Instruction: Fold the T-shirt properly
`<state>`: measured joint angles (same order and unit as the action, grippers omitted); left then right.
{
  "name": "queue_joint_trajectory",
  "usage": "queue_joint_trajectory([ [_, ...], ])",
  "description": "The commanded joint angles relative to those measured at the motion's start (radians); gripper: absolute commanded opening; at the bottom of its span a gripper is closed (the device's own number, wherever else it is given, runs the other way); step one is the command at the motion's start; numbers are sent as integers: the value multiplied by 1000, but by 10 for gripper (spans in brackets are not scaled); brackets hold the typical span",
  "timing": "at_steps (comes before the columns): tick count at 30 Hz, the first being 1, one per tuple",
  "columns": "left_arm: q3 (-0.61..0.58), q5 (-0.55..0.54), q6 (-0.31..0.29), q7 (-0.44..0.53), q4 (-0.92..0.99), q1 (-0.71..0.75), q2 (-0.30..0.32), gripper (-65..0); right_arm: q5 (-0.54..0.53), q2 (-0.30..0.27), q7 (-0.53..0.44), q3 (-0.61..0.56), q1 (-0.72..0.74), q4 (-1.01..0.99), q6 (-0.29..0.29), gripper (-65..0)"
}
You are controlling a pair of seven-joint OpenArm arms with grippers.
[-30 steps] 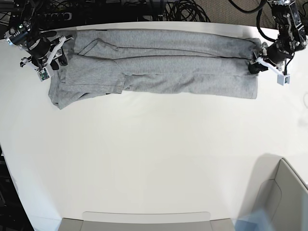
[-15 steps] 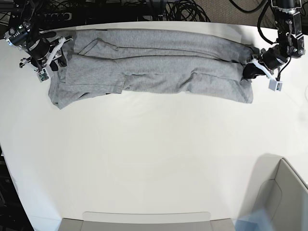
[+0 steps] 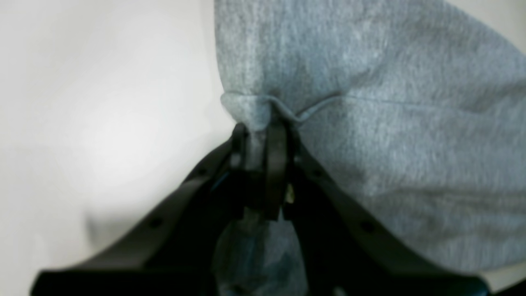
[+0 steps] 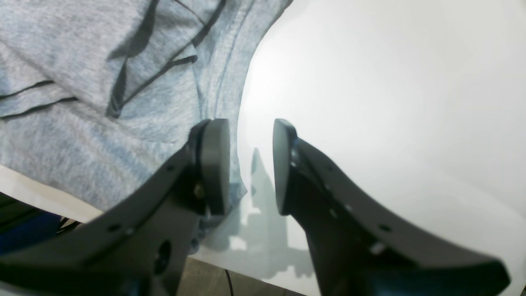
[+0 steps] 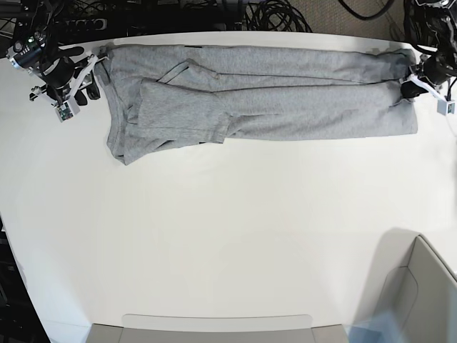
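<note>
The grey T-shirt (image 5: 285,100) lies plain side up, stretched in a long folded band along the table's far edge. My left gripper (image 5: 408,87), at the base view's right, is shut on the shirt's right end. The left wrist view shows its fingers (image 3: 259,135) pinching a bunched hem of the fabric (image 3: 390,123). My right gripper (image 5: 89,71), at the base view's left, is open beside the shirt's left end. In the right wrist view (image 4: 250,164) bare table shows between its fingers, and the shirt (image 4: 102,82) lies to the left of them. No lettering shows.
The white table (image 5: 228,214) stretches toward the near side. A grey bin (image 5: 421,293) stands at the near right corner and a flat grey tray (image 5: 214,329) at the near edge. Black cables (image 5: 271,14) lie behind the table's far edge.
My left gripper has moved right and toward the far edge with the shirt's end in it. The shirt slid right and pulled straighter. Its left end drew away from my right gripper, which stayed put.
</note>
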<state>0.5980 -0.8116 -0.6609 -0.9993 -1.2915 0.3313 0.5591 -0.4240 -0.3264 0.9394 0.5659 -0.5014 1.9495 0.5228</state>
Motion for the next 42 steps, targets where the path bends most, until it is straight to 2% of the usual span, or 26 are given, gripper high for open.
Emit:
queue_joint_trajectory([
  [1,13,-13,-6,10,-24,-1,25,-650,-13,-14,-16,7,0,17,-3,-467],
  [13,30,-19,-4,-106,-319,30,17,-650,-13,-12,-16,9,-7,20,-3,-467],
  [18,110,-19,-4,-223,-488,47,-75,-650,-13,-12,-16,7,-7,20,-3,-467],
  [25,104,-19,-4,-324,-687,44,-193,-650,-13,-10,-15,6,0,20,-3,-467],
  [29,18,-21,2,-350,-738,41,-238,-650,-13,-10,-15,6,0,20,-3,-467],
  [32,-99,-21,3,-350,-738,41,-274,-650,-14,-10,-15,6,0,20,-3,-467],
  [35,-180,-19,11,-344,-739,38,-333,-650,-14,-10,-15,6,0,18,-3,-467],
  [39,-266,-19,120,-344,-741,2,-399,-650,-14,-10,-15,6,0,18,-3,-467],
  [42,-333,-18,165,-341,-739,-2,-414,-650,-14,-10,-15,6,0,18,-3,-467],
])
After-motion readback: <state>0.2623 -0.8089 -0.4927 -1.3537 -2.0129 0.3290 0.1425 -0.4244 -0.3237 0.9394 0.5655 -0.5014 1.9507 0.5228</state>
